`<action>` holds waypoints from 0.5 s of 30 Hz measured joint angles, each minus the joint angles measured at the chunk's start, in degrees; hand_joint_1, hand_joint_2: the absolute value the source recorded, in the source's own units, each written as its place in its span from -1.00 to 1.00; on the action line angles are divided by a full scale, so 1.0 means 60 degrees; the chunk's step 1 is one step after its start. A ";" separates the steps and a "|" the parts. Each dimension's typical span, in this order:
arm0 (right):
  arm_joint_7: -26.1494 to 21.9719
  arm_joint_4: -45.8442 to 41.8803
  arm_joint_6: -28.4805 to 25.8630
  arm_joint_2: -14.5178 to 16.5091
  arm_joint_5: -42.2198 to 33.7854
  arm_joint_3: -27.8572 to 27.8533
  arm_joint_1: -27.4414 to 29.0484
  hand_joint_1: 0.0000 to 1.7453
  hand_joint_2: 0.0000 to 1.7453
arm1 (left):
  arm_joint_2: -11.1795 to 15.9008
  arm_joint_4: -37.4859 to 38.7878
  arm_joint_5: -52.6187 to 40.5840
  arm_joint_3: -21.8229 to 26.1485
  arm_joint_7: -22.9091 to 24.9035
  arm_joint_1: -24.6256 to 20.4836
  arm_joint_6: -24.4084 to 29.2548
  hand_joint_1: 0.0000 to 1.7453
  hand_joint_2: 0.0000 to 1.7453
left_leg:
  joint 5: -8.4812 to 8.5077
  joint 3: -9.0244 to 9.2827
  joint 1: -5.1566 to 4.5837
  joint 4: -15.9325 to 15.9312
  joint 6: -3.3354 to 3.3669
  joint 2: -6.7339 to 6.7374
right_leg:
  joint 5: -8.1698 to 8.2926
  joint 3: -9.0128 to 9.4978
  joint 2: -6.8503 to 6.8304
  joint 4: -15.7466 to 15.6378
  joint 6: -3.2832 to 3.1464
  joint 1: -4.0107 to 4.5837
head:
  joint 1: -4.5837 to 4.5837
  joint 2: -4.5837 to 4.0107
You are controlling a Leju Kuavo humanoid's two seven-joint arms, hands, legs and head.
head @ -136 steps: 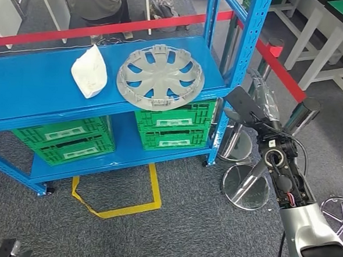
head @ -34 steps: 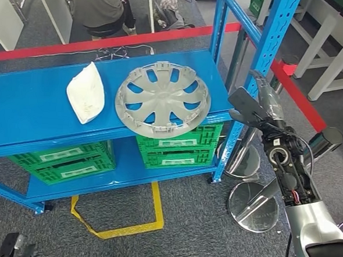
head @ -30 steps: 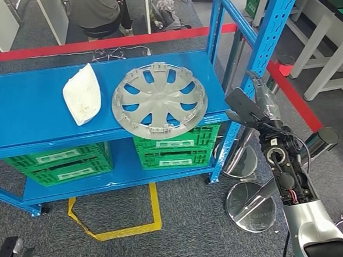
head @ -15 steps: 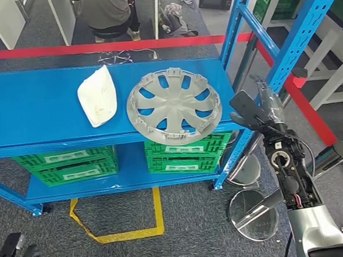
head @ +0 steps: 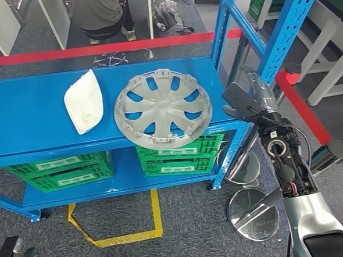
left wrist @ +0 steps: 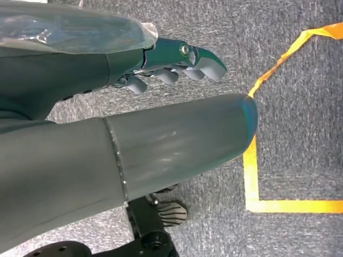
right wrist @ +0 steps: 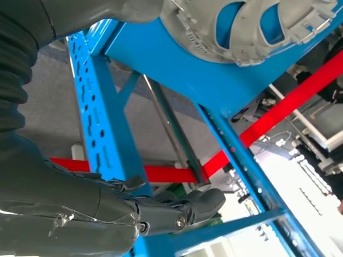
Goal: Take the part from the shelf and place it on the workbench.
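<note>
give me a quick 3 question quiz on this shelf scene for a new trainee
1. True or false: the right hand already holds the grey wheel cover.
2. Which lies nearer the shelf's right post: A) the white part, B) the wheel cover?
3. Fill in: the crates on the lower shelf are ____ in colour.

Key: 1 false, the hand is beside the shelf edge, apart from the cover. 2 B. 3 green.
</note>
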 joint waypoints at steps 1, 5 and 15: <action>-0.0065 0.0089 0.0034 0.0001 -0.0028 0.0014 -0.0068 -1.00 1.00 | 0.0003 0.0000 -0.0005 -0.0029 0.0014 -0.0014 -0.0009 -1.00 -1.00 | 0.0367 0.0155 0.0005 -0.0483 0.0018 0.0001 | -0.0028 0.0041 0.0002 0.0000 0.0012 0.0000 | -0.0016 0.0000; -0.0249 0.0465 0.0094 0.0003 -0.0140 0.0095 -0.0377 -1.00 1.00 | 0.0011 0.0000 -0.0027 -0.0123 0.0049 -0.0131 -0.0012 -1.00 -1.00 | 0.1359 0.1134 -0.0049 -0.2734 0.0184 -0.0005 | -0.0169 0.0157 0.0020 0.0000 0.0152 0.0052 | -0.0065 0.0000; -0.0298 0.1078 0.0110 -0.0001 -0.0226 0.0249 -0.0505 -1.00 1.00 | -0.0001 0.0000 -0.0048 -0.0314 0.0108 -0.0203 -0.0039 -1.00 -1.00 | 0.1138 0.1517 -0.0028 -0.2917 0.0579 -0.0017 | -0.1269 -0.1376 -0.0004 0.2971 0.0475 0.0014 | 0.0222 0.0000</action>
